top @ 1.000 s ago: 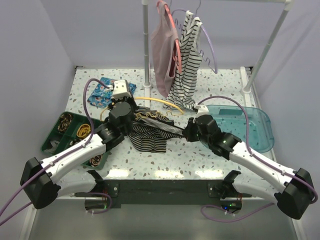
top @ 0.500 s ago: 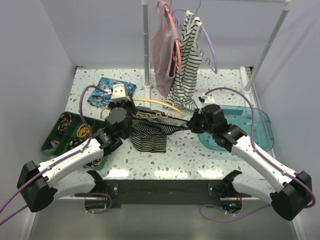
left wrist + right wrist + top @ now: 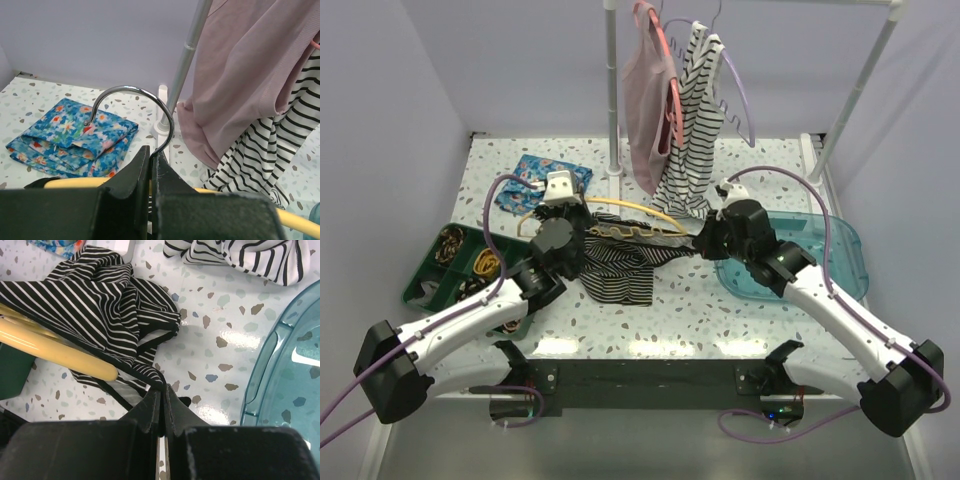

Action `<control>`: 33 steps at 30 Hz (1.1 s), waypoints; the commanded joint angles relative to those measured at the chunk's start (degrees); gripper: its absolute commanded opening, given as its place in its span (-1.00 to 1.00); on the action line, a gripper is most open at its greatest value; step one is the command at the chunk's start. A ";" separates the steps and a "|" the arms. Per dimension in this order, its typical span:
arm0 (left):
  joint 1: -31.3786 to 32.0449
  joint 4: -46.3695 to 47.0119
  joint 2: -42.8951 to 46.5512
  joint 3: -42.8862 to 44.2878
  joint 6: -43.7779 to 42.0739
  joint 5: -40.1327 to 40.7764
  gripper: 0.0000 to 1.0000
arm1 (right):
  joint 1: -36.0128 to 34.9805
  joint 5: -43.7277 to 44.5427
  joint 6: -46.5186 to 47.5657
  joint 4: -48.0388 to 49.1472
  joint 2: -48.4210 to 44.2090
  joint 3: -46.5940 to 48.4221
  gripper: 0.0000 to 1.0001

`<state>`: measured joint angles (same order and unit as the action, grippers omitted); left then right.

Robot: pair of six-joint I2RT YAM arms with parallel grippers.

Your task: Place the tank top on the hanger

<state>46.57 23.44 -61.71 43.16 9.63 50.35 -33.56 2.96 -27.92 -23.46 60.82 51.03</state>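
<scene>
The tank top [image 3: 620, 265] lies bunched near the middle of the table [image 3: 720, 300]. The yellow hanger [image 3: 642, 208] arches along its 12 o'clock edge, and one yellow arm runs under the striped fabric. At the tank top's 9 o'clock the left gripper [image 3: 582, 235] is clamped tight on the stem of the hanger's metal hook, which curls free above the fingers. At its 3 o'clock the right gripper [image 3: 699, 246] has its fingers pinched together on a thin dark strap of the tank top. A teal tray [image 3: 835, 260] sits just past that gripper, further toward 3 o'clock. A folded floral cloth [image 3: 535, 175] lies at the tank top's 10 o'clock. At 12 o'clock, a pink top [image 3: 645, 110] and a bold-striped garment [image 3: 695, 130] hang side by side.
</scene>
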 commanded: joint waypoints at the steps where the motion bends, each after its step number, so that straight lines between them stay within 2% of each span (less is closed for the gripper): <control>1: 0.54 7.05 1.33 -1.14 -1.98 2.48 -1.00 | 0.51 1.86 1.90 -1.76 0.18 4.78 -1.00; 23: 1.95 8.73 -2.62 1.84 -4.70 2.21 -1.00 | 0.43 -2.44 3.22 -3.52 3.52 10.85 -1.00; 33: 4.32 8.02 -4.99 3.77 -5.23 2.82 -1.00 | -1.50 -4.46 1.73 -1.94 7.29 17.78 -1.00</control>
<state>49.74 26.76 -65.73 42.22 5.89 51.51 -33.41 0.47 -25.89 -26.94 66.24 63.90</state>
